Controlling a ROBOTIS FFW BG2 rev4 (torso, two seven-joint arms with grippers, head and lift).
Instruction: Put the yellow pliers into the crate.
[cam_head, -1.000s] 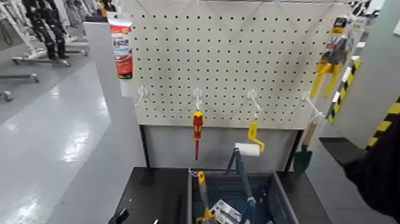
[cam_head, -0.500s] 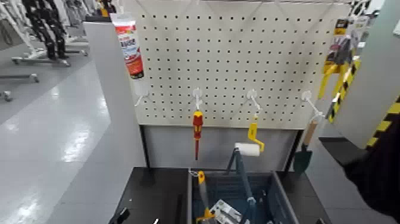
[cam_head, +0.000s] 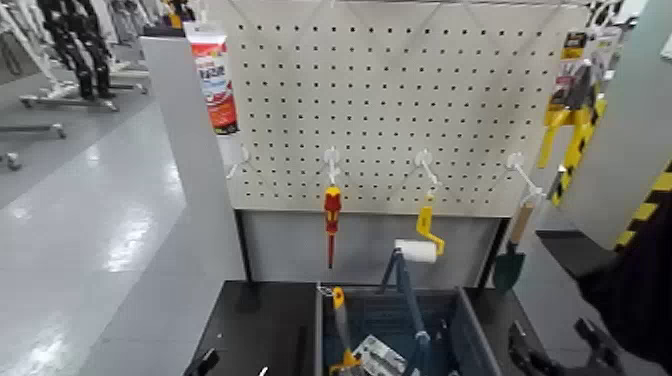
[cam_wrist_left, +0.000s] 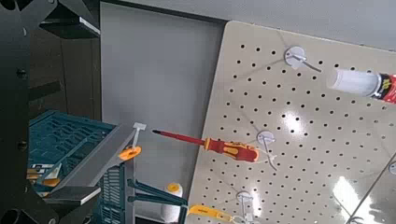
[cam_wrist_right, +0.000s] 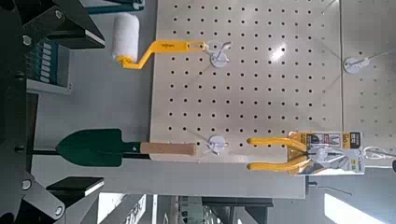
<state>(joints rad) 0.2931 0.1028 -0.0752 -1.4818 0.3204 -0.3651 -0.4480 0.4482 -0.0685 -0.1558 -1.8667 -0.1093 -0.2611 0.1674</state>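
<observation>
a: item 1, yellow pliers (cam_head: 566, 110) — location?
b: hanging at the upper right edge of the pegboard (cam_head: 400, 90), on their printed card; well above the crate (cam_head: 465, 335).
a: look?
b: 2 curved yellow handles, dark jaws, white-and-black card.
a: grippers?
b: right gripper (cam_head: 555, 352) low by the crate's right side, left gripper (cam_head: 203, 364) low at its left; fingers of both cannot be told.
a: handling note?
b: raise the right arm, grasp the card squarely, lift clear of the hook.

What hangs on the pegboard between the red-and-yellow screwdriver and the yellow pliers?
In the head view, the paint roller and the green trowel hang between the screwdriver and the yellow pliers.
</observation>
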